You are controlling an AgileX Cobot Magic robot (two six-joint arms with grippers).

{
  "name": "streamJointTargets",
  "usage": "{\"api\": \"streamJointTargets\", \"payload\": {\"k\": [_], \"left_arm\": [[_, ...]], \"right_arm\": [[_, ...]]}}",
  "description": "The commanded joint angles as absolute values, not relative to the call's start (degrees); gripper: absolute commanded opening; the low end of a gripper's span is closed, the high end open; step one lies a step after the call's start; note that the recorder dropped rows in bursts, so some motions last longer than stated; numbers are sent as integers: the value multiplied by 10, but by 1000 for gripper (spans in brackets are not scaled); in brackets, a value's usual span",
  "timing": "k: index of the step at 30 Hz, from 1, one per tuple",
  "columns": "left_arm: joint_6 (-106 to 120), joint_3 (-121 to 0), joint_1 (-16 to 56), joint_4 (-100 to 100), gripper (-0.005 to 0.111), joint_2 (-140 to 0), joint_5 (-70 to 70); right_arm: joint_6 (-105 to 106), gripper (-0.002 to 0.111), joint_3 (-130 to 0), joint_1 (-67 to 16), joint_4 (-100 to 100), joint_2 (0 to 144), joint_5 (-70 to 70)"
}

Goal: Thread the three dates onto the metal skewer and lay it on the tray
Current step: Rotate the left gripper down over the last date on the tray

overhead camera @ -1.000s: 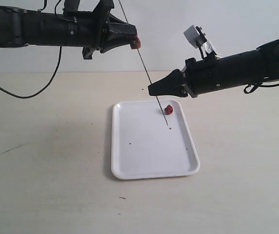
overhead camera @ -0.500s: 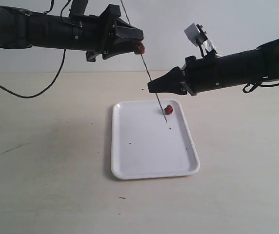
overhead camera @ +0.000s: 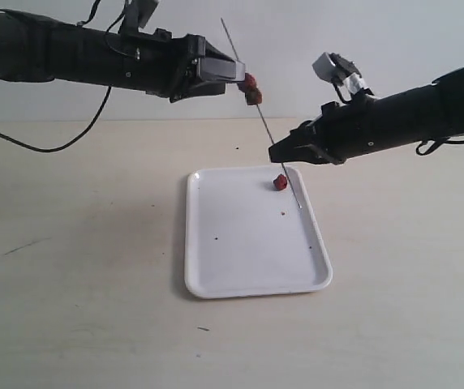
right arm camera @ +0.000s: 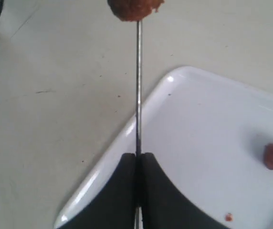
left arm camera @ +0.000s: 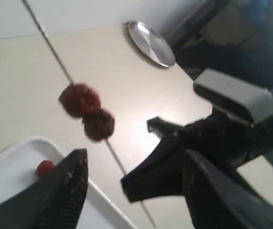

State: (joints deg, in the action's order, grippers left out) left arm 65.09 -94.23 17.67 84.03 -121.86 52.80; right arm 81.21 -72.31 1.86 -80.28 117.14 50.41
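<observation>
The thin metal skewer [overhead camera: 268,134] slants up over the tray, pinched in my shut right gripper [overhead camera: 276,151]. Two dark red dates [overhead camera: 252,89] are threaded high on it, one against the other. My left gripper [overhead camera: 237,72] sits just beside them, its fingers spread wide with nothing between. The third date [overhead camera: 281,182] lies on the white tray [overhead camera: 240,251] near its far right corner. The left wrist view shows both threaded dates [left arm camera: 89,112] on the skewer [left arm camera: 50,45], the loose date [left arm camera: 44,168] and my open left gripper [left arm camera: 135,155]. In the right wrist view my right gripper [right arm camera: 137,155] clamps the skewer [right arm camera: 138,86] below a date [right arm camera: 135,8].
The tray [right arm camera: 198,124] carries a few dark specks and crumbs. A round metal disc [left arm camera: 151,44] lies on the beige table beyond the arms. A black cable [overhead camera: 53,154] hangs behind the left arm.
My left gripper has moved right to the skewer and let go of the date it carried; two dates now sit on the rod. The right gripper and skewer have shifted right.
</observation>
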Motion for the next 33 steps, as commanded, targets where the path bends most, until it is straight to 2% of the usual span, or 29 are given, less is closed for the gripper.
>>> {"api": "streamJointTargets", "payload": {"k": [1, 5, 13, 16, 22, 33], "left_arm": [[672, -941, 176, 759, 58, -1212, 534], [620, -941, 200, 638, 58, -1212, 478], [579, -941, 397, 132, 58, -1215, 297], [535, -941, 431, 12, 58, -1226, 249], [418, -1015, 441, -146, 58, -1288, 265], [415, -1101, 454, -286, 58, -1377, 293]], "right_arm": [[792, 0, -723, 69, -799, 1167, 525], [790, 0, -723, 123, -793, 1167, 596], [780, 0, -723, 138, -735, 1167, 595], [778, 0, -723, 142, -720, 1167, 592], [766, 0, -723, 142, -699, 1167, 585], [726, 0, -723, 167, -669, 1168, 549]]}}
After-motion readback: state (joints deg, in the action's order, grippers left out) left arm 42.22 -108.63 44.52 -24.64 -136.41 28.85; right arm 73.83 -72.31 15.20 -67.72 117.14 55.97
